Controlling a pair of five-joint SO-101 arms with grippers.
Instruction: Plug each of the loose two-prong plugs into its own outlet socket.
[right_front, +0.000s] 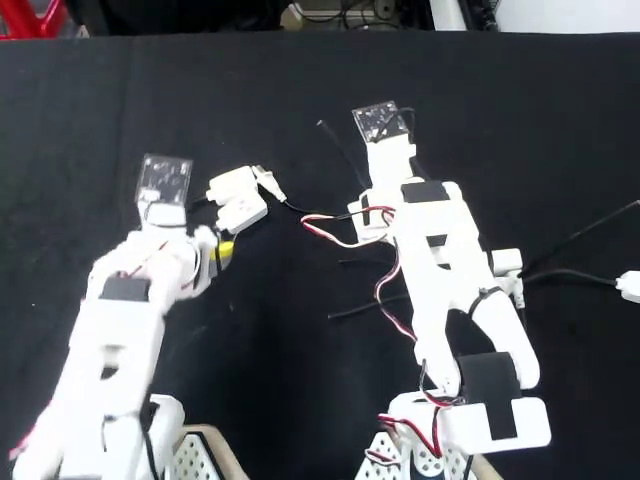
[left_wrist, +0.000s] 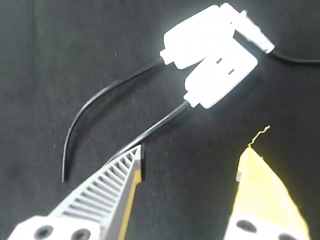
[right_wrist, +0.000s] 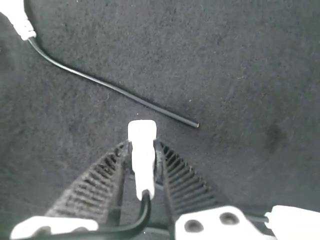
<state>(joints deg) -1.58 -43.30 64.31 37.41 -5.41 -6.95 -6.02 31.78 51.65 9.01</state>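
Two white outlet sockets lie side by side on the black cloth, also in the high view. The farther socket has a white plug seated in its end. The nearer one shows two empty slots. My left gripper is open a short way back from them, its yellow finger and grey finger spread wide. My right gripper is shut on a white two-prong plug, whose black cable trails back. In the high view the right gripper sits mid-table, right of the sockets.
A thin black cable with a free end runs from a white piece across the cloth ahead of the right gripper. More white connectors and black cables lie at the right edge. Red and white arm wires loop across the middle.
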